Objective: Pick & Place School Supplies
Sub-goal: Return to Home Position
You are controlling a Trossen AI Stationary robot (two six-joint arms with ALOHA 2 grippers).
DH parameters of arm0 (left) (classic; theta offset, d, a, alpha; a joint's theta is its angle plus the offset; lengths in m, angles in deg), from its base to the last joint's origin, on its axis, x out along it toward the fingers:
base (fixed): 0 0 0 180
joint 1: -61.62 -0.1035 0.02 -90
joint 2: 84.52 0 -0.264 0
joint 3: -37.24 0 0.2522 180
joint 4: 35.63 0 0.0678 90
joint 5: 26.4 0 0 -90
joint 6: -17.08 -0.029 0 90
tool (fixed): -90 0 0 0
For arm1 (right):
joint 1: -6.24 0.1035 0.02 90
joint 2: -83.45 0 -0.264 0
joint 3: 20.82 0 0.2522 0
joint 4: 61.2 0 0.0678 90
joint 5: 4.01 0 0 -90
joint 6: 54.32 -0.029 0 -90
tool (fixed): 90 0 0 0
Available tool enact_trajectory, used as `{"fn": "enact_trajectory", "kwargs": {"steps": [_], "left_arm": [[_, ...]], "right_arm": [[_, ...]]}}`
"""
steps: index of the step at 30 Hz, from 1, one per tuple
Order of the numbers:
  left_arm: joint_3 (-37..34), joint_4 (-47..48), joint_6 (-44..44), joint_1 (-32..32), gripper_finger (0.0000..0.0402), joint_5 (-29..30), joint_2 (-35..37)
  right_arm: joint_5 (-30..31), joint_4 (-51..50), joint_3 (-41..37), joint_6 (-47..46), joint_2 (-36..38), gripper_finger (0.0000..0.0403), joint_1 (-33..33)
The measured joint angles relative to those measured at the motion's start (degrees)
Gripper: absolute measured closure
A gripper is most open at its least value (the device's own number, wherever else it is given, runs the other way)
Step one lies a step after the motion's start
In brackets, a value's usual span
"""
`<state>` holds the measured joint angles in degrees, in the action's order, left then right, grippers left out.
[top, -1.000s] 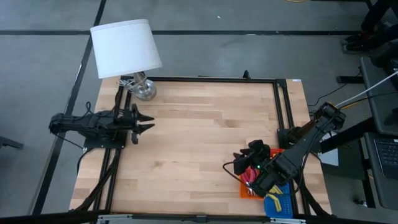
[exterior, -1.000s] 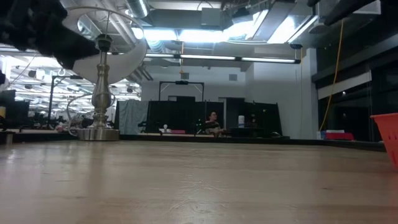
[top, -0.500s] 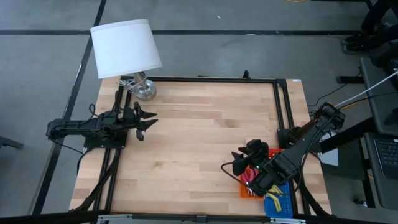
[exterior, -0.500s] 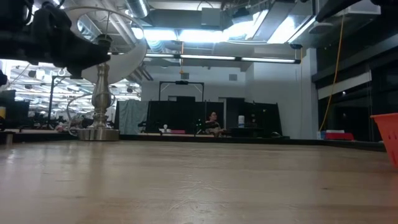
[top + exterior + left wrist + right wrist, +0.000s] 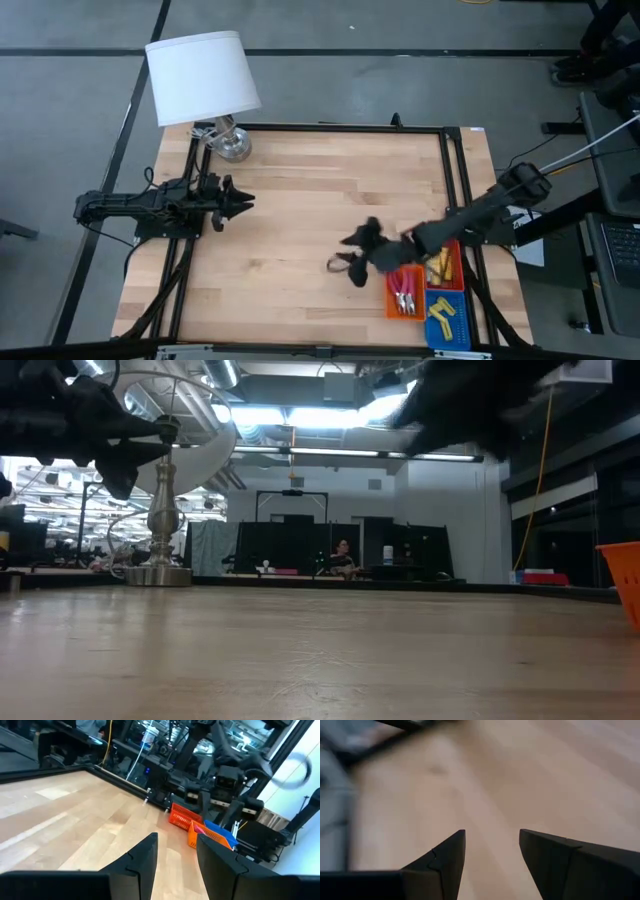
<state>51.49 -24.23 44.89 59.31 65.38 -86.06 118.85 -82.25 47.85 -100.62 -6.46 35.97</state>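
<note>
Scissors (image 5: 404, 292) in the orange tray, yellow packs (image 5: 441, 267) in the red tray (image 5: 461, 272) and yellow blocks (image 5: 440, 315) in the blue tray (image 5: 467, 332) are judged light and rigid, the scissors best pinched at the handles; the left gripper (image 5: 176, 839), at the table's left side, and the right gripper (image 5: 492, 834), beside the trays, are recorded spread and empty

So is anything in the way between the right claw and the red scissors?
Only the wall of the tray. The right gripper is open over the bare table, and the red scissors lie uncovered in that tray, right beside it. The left gripper waits far off.
</note>
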Motion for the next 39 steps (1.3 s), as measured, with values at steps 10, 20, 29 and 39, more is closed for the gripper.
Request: {"fn": "enact_trajectory", "kwargs": {"steps": [10,20,29,39], "left_arm": [[0.0,0.0,0.0,0.0,0.0270,0.0,0.0],[0.0,0.0,0.0,0.0,0.0270,0.1,0.0],[0.0,0.0,0.0,0.0,0.0270,0.1,0.0],[0.0,0.0,0.0,0.0,0.0270,0.1,0.0]], "right_arm": [[-19.0,26.2,-12.7,34.7,8.7,0.0213,-14.7],[-13.8,33.7,-36.8,38.0,35.3,0.0213,-15.7],[-9.7,34.3,-49.5,41.8,52.1,0.0213,-16.5],[-11.0,28.9,-54.0,48.5,68.9,0.0213,-20.6]]}}
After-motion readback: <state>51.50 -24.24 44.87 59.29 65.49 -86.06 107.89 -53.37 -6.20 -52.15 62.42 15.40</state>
